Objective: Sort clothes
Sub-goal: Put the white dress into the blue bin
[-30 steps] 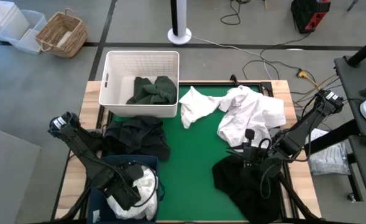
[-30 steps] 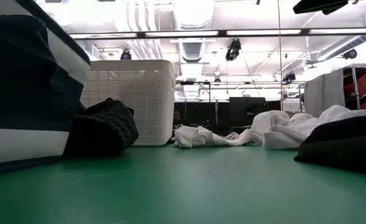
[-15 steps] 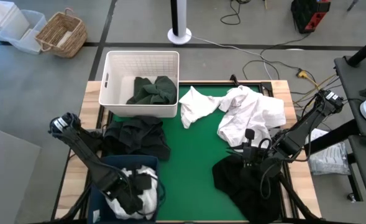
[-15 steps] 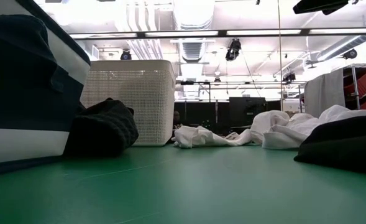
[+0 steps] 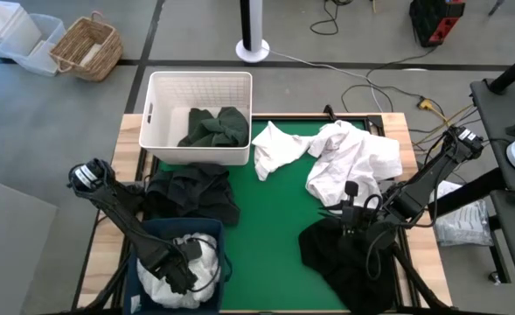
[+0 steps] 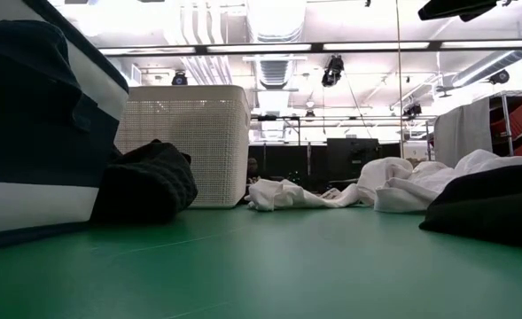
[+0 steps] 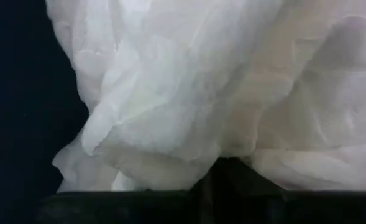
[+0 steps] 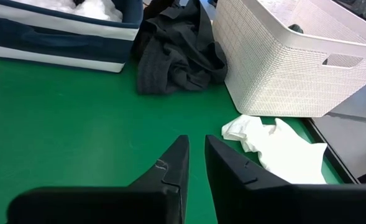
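Note:
My left gripper (image 5: 180,269) is down inside the navy bin (image 5: 212,229) at the near left, shut, with a white garment (image 7: 189,93) bunched right in front of it. My right gripper (image 8: 195,155) hovers over a black garment (image 5: 344,254) at the near right. Its fingers are nearly together and nothing is between them. Two more white garments (image 5: 349,157) (image 5: 274,149) lie crumpled on the green mat. A dark garment (image 5: 191,191) lies heaped between the bin and the white lattice basket (image 5: 199,83). The basket holds a dark green one (image 5: 213,129). My left gripper comes down into the bin from above, and its shut fingertips (image 7: 229,171) sit against the white garment's folds (image 7: 170,155). Whether any cloth is caught between them I cannot tell. The garment lies slack in the bin.
The bare green mat (image 5: 270,227) runs down the table's middle. A wicker basket (image 5: 86,48) and clear tubs stand on the floor beyond the far left corner. Cables and a white stand base (image 5: 254,48) lie past the far edge.
My left gripper has shut inside the navy bin and shifted slightly toward the table's left edge. More of the white garment now shows beside it, toward the far side of the bin.

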Controlling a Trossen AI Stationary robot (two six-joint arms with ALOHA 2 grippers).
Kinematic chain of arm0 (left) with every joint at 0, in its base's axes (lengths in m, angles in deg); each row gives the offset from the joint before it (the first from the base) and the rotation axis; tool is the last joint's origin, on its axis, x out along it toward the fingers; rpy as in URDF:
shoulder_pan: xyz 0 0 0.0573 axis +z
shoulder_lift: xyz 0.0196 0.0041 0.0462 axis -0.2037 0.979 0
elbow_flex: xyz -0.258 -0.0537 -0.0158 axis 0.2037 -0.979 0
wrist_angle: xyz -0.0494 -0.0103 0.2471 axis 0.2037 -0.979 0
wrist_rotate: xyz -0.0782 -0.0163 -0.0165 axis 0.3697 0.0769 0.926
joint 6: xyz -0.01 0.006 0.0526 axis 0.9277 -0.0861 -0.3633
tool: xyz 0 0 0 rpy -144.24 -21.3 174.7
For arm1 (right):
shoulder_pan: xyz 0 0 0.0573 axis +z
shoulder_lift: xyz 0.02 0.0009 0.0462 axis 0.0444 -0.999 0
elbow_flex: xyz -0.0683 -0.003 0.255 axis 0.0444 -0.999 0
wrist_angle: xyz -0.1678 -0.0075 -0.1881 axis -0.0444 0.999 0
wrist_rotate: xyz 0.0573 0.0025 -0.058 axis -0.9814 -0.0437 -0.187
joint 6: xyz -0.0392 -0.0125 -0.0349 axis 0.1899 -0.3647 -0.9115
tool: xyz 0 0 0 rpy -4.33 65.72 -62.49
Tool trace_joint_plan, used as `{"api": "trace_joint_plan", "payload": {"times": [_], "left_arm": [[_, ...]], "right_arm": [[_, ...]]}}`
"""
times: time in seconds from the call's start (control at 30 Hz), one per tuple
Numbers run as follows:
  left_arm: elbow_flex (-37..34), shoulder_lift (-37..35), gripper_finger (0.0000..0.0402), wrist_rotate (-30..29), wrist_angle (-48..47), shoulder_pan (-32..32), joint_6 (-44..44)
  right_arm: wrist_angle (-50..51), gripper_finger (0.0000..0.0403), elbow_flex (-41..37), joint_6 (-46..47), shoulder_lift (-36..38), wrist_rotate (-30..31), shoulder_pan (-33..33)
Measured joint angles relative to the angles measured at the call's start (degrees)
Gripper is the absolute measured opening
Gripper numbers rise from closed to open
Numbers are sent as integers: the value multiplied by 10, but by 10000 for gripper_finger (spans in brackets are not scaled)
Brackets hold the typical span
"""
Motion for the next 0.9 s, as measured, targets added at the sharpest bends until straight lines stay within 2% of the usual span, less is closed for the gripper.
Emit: {"api": "trace_joint_plan", "payload": {"times": [0.2,0.47,0.9], "left_arm": [[22,0,4,-27,-15,0,17],[100,0,14,-68,-76,0,50],[160,0,127,-65,-140,-5,55]], "right_arm": [[0,47,0,2,0,0,0],[0,49,0,8,0,0,0],[0,96,0,8,0,0,0]]}}
